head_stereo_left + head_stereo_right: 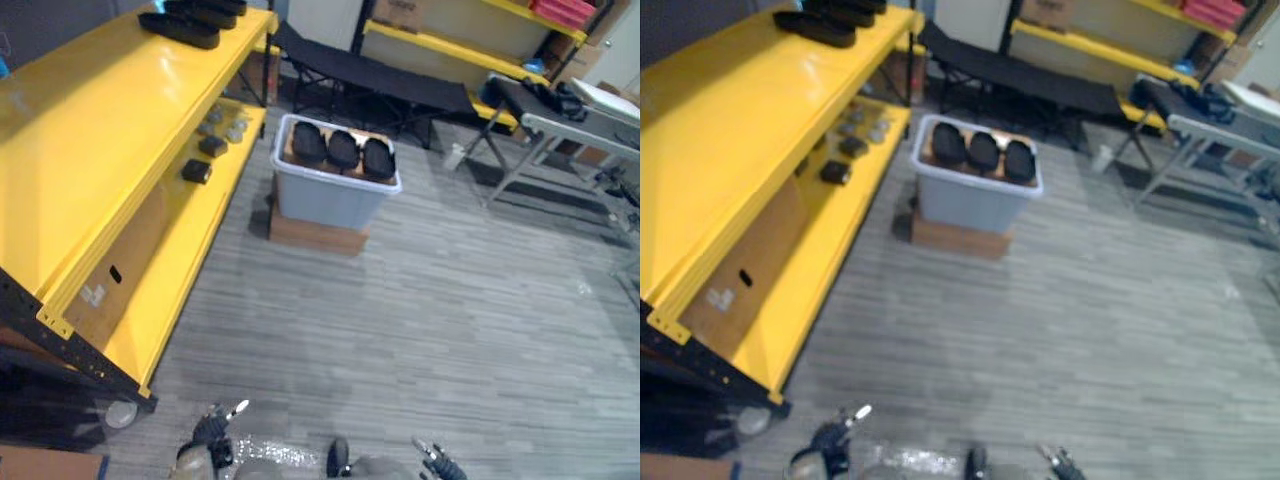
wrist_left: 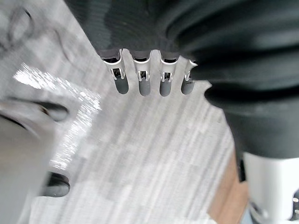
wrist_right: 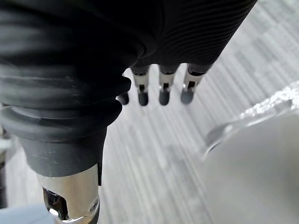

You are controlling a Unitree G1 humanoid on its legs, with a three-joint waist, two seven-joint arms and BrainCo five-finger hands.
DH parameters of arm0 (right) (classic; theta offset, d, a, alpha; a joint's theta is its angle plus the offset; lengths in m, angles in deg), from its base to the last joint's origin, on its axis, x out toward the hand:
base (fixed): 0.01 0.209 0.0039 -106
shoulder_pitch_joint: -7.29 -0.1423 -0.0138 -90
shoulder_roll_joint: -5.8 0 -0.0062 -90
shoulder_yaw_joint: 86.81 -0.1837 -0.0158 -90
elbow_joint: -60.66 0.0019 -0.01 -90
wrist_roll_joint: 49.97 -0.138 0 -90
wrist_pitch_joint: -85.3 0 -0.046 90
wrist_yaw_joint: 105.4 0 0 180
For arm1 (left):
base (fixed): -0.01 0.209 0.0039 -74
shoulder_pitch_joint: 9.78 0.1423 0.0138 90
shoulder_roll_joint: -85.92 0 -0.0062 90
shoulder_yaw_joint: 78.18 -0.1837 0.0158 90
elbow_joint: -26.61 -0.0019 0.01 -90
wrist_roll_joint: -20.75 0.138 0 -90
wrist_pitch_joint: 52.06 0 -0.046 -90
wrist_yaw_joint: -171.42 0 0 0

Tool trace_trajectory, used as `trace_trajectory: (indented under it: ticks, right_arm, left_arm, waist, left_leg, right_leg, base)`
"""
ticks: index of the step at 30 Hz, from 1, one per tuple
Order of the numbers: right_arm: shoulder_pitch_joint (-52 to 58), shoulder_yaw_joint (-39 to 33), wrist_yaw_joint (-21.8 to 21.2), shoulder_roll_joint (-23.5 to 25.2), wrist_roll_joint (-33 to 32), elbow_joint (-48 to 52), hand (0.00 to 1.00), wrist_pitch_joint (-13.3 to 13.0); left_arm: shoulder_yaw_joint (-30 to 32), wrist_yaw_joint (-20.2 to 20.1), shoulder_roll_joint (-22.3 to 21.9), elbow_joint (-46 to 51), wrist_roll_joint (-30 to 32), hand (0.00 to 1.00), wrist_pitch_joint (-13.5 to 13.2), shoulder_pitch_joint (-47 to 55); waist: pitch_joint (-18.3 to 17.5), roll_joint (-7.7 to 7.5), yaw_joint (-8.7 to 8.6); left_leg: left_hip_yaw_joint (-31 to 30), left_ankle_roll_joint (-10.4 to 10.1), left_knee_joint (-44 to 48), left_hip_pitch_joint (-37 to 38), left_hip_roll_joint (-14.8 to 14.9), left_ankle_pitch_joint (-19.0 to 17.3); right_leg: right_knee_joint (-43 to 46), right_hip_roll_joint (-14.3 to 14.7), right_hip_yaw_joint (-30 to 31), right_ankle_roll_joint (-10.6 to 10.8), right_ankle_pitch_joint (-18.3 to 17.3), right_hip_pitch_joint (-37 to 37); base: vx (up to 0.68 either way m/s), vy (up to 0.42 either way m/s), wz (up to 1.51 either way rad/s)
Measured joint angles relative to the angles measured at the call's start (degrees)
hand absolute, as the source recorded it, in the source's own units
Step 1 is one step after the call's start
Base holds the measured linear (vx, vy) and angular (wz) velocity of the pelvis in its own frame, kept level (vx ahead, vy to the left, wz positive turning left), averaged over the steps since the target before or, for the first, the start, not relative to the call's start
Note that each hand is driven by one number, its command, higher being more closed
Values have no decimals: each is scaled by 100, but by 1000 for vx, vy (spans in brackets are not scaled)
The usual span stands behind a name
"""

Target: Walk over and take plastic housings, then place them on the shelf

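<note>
Far ahead of the fingers (image 2: 144,85), housings (image 1: 342,148)

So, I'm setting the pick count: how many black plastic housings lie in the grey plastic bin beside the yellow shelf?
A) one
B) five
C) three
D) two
C: three black oval plastic housings lie side by side at the top of the grey plastic bin, which stands on a brown box next to the yellow shelf.

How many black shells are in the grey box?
3, in a row across the grey bin: one black housing at the left, one in the middle, one at the right. More may hide underneath.
</note>
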Motion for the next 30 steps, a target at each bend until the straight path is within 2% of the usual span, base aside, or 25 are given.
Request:
trace_trajectory:
  ticks: [1, 2, 3, 4, 5, 6, 8, 10, 11, 12, 13, 14, 15, 17, 18, 19, 21, 22, 23, 24, 25, 27, 28, 29, 30]
  right_arm:
    - [23, 1, -10, -4, -1, 12, 0, -1]
    - [46, 6, -12, -29, 6, 43, 0, 6]
    - [44, 21, -4, -52, 27, 68, 0, -21]
    - [20, 11, -2, -117, 26, 79, 0, -43]
    - [5, 38, 29, -280, 181, 96, 0, -128]
    - [2, 135, 98, -318, 247, 144, 0, -205]
    - [-177, 220, 197, -363, 244, 187, 0, -314]
    - [-591, 252, 216, -386, 366, 199, 0, -456]
    - [-841, 356, 243, -466, 501, 232, 0, -568]
    - [-1023, 685, 260, -593, 497, 382, 0, -635]
    - [-1090, 832, 268, -626, 485, 468, 0, -636]
    - [-1203, 1030, 319, -583, 464, 639, 0, -629]
    - [-1350, 1185, 372, -523, 460, 709, 0, -591]
    - [-1500, 1287, 388, -507, 360, 678, 0, -501]
    - [-1520, 1325, 383, -493, 331, 615, 0, -439]
    - [-1468, 1314, 357, -489, 275, 374, 0, -347]
    - [-1271, 1274, 335, -506, 290, 58, 0, -199]
    - [-1002, 1226, 237, -502, 326, -186, 0, -62]
    - [-903, 1226, 213, -501, 381, -263, 0, -48]
    - [-727, 1106, 165, -485, 497, -320, 0, 0]
    - [-665, 930, 131, -475, 481, -286, 0, 7]
    - [-538, 686, 137, -467, 670, -211, 0, 39]
    - [-407, 630, 139, -432, 749, -173, 0, 48]
    - [-165, 629, 142, -314, 810, -79, 0, 54]
    - [-92, 536, 174, -286, 802, -7, 0, 37]
  left_arm:
    - [85, 68, -32, 33, -48, 0, 39, 71]
    - [491, 157, -166, 71, -162, 0, 114, 267]
    - [892, 247, -295, 52, -207, 0, 178, 433]
    - [1046, 284, -388, 44, -209, 0, 233, 483]
    - [1209, 324, -535, 22, -307, 0, 317, 593]
    - [1404, 313, -698, -90, -460, 0, 419, 734]
    - [1745, 297, -796, -195, -648, 0, 522, 835]
    - [1775, 223, -807, -188, -611, 0, 515, 1004]
    - [1772, 94, -818, -175, -499, 0, 508, 1178]
    - [1769, 25, -840, -195, -313, 0, 506, 1370]
    - [1771, -15, -847, -225, -277, 0, 497, 1492]
    - [1759, -114, -807, -330, -138, 0, 470, 1595]
    - [1691, -183, -718, -326, -114, 0, 432, 1553]
    - [1507, -308, -610, -353, 68, 0, 365, 1354]
    - [1319, -374, -454, -354, 181, 0, 297, 1319]
    - [1076, -358, -276, -331, 346, 0, 71, 1170]
    - [697, -356, -147, -148, 326, 0, -172, 873]
    - [368, -354, -126, 164, 122, 0, -519, 525]
    - [261, -351, -132, 304, -20, 0, -632, 356]
    - [-35, -315, -141, 560, -346, 0, -890, -129]
    - [-109, -280, -148, 648, -436, 0, -964, -306]
    - [-216, -185, -203, 843, -628, 0, -1132, -749]
    - [-242, -124, -225, 937, -645, 0, -1143, -839]
    - [-254, -78, -202, 1034, -647, 0, -1113, -826]
    - [-193, 6, -301, 950, -648, 0, -989, -810]
  waist:
    - [-7, 14, -5]
    - [-30, 54, 6]
    - [-41, 95, 40]
    - [-11, 253, 41]
    - [20, 414, 41]
    - [75, 480, 99]
    - [110, 417, 182]
    - [166, 323, 333]
    - [169, 358, 435]
    - [185, 459, 479]
    - [179, 476, 513]
    - [166, 362, 596]
    - [126, 170, 609]
    - [119, -77, 624]
    - [101, -162, 633]
    - [119, -219, 603]
    - [135, -195, 553]
    - [184, -77, 415]
    - [175, -24, 360]
    - [148, 70, 224]
    - [162, 94, 184]
    - [173, 113, 80]
    - [168, 82, 83]
    - [131, -57, 96]
    - [124, 31, 91]
  left_leg:
    - [14, -39, 112, -9, -10, -115]
    - [105, -198, 353, -31, -17, -329]
    - [304, -387, 1111, -284, 62, -423]
    - [368, -415, 1784, -620, 229, -408]
    - [341, -847, 2874, -1091, 468, -117]
    - [397, -740, 3317, -1271, 485, -9]
    - [513, -436, 2869, -1534, 362, -187]
    - [486, -517, 1817, -1850, 156, -15]
    - [459, -563, 1000, -2007, 139, 452]
    - [297, -626, 248, -2018, 207, 1072]
    - [343, -617, 272, -1971, 257, 1463]
    - [393, -442, 479, -1928, 179, 1524]
    - [413, -344, 593, -1976, 22, 1300]
    - [424, -288, 708, -2081, -101, 1101]
    - [463, -283, 714, -2049, -102, 1002]
    - [484, -230, 664, -1823, -106, 839]
    - [468, -161, 505, -1419, -123, 756]
    - [373, -163, 272, -979, -82, 752]
    - [306, -165, 176, -875, -40, 753]
    - [245, -205, 1, -757, 131, 757]
    - [239, -240, -49, -722, 187, 742]
    - [188, -445, -50, -649, 358, 610]
    - [168, -568, 53, -563, 422, 479]
    - [125, -749, 273, -468, 436, 230]
    - [18, -951, 522, -336, 607, -66]
  right_leg:
    - [146, 2, -12, -95, -70, -28]
    - [441, 12, -141, -255, -207, -61]
    - [482, -4, -219, -341, -579, 13]
    - [461, 29, -302, -217, -666, 28]
    - [414, 75, -330, -286, -753, 173]
    - [361, -63, -334, -262, -760, 385]
    - [146, -381, -312, -256, -765, 683]
    - [-77, -774, -319, -216, -788, 896]
    - [-176, -912, -330, -81, -866, 1030]
    - [-213, -947, -338, 211, -1022, 1224]
    - [-200, -969, -328, 333, -1127, 1296]
    - [-124, -1102, -275, 262, -1300, 1427]
    - [-52, -1237, -235, 133, -1369, 1422]
    - [409, -1373, -75, 233, -1316, 1153]
    - [982, -1429, 11, 483, -1173, 852]
    - [2125, -1529, 35, 714, -1062, 337]
    - [2602, -1495, -44, 599, -1317, 107]
    - [2150, -1259, -302, 342, -1470, 82]
    - [1858, -1113, -382, 276, -1490, 17]
    - [1105, -790, -460, 203, -1384, -368]
    - [806, -719, -470, 161, -1230, -535]
    - [-47, -667, -480, 34, -523, -907]
    - [-422, -699, -478, 24, -79, -931]
    - [-626, -830, -506, 52, 719, -864]
    - [-178, -811, -697, 26, 1007, -849]
  base:
    - [285, -107, -21]
    - [333, -118, -34]
    - [307, -112, -34]
    - [244, -62, -15]
    - [171, -39, 5]
    - [171, -23, 15]
    - [-9, -26, 24]
    - [-220, -36, 13]
    - [-244, -7, 2]
    - [-150, 42, -2]
    - [127, 156, -5]
    - [360, 205, 3]
    - [404, 195, 15]
    - [340, 123, 13]
    - [443, 134, -9]
    - [413, 109, -9]
    - [410, 61, 10]
    - [390, 11, 29]
    - [209, -58, 34]
    - [-52, -79, 16]
    - [-218, -88, 6]
    - [-175, -54, 2]
    - [1, -117, 11]
    - [181, -265, 16]
    - [233, -265, 13]
